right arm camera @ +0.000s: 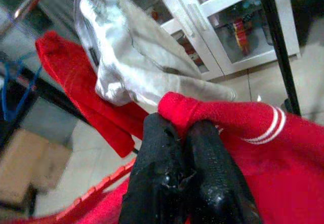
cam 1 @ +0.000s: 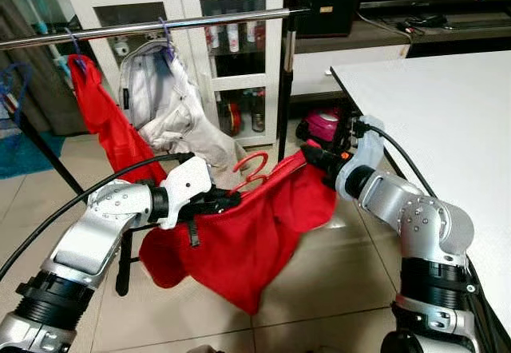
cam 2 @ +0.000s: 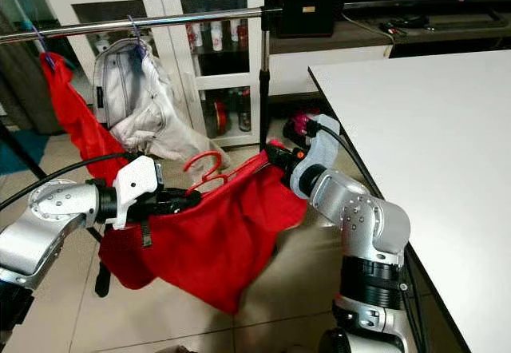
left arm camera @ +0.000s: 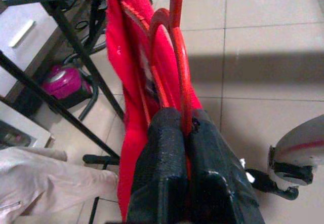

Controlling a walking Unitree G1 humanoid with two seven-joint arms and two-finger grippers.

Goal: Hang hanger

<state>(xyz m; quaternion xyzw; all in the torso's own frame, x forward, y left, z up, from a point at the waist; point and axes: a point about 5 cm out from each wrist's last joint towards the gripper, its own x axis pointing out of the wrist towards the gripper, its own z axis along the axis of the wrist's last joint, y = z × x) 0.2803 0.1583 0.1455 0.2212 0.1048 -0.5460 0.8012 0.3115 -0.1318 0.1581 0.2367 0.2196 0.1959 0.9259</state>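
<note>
Holding a red plastic hanger (cam 1: 249,171) with a red fabric garment (cam 1: 247,241) draped from it, I am keeping both arms raised in front of me, below the horizontal silver metal clothes rail (cam 1: 152,27). My left gripper (cam 1: 226,201) is clamping its black fingers (left arm camera: 172,173) tightly on the hanger's thin red bar, near the base of the hook, which is curving upward between my two arms. My right gripper (cam 1: 310,155) is pinching a bunched fold of the red garment's upper edge, its fingers (right arm camera: 187,178) pressed together on the cloth. The garment is sagging between the two grippers and hanging down toward the tiled floor (cam 1: 335,289). On the rail, a second red garment (cam 1: 108,125) and a pair of white trousers (cam 1: 172,101) are hanging side by side. A white table (cam 1: 447,129) is standing at my right, and a white glass-door cabinet (cam 1: 200,17) is standing behind the rail.
</note>
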